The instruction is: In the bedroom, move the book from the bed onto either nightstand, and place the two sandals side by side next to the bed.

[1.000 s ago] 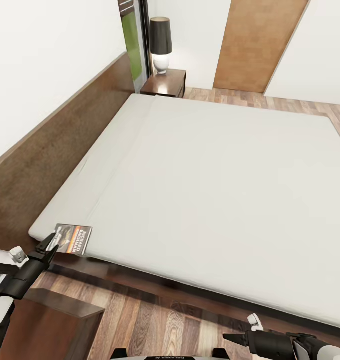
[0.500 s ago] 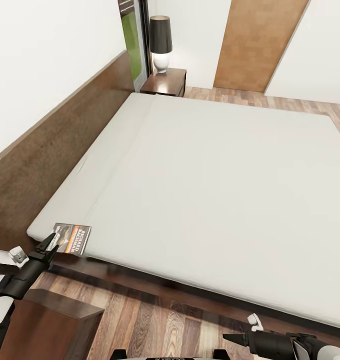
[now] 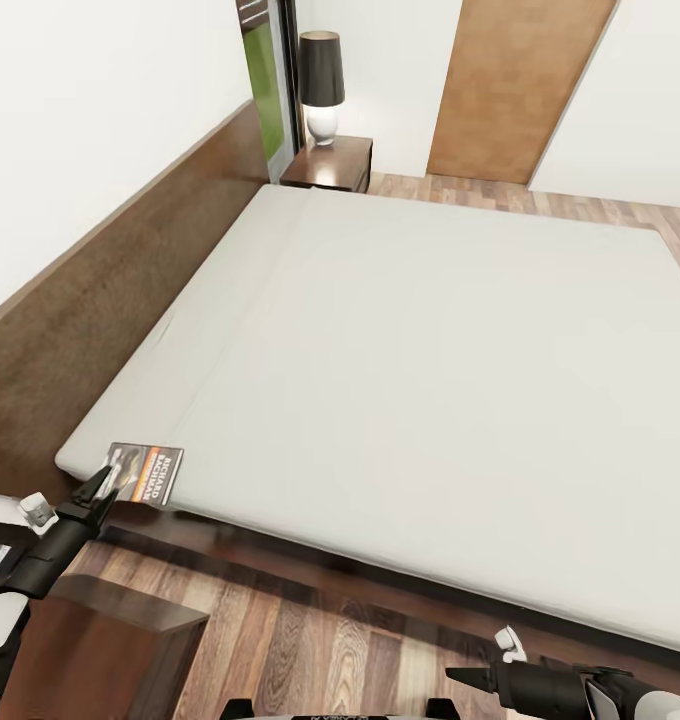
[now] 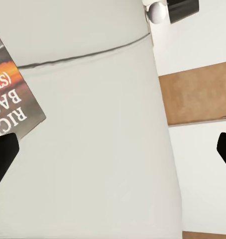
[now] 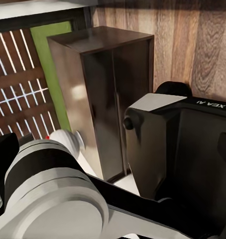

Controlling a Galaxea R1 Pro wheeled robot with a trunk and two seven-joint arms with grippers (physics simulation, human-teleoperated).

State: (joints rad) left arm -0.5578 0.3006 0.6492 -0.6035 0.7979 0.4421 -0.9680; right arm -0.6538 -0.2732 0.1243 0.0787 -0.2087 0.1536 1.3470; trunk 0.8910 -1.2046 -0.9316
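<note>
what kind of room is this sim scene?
A bedroom, most likely. A large bed with a bare white mattress and a wooden headboard takes up most of the head view, and a nightstand carrying a lamp stands at its far corner. The floor is wood plank.

Matt white mattress (image 3: 430,380), glossy reddish wood nightstand (image 3: 332,165), grained plank floor (image 3: 310,640).

We count one bed (image 3: 430,380), one book (image 3: 146,473) and one lamp (image 3: 321,88). We see two nightstands (image 3: 332,166), one far, one near (image 3: 100,640). One door (image 3: 515,85) too.
</note>
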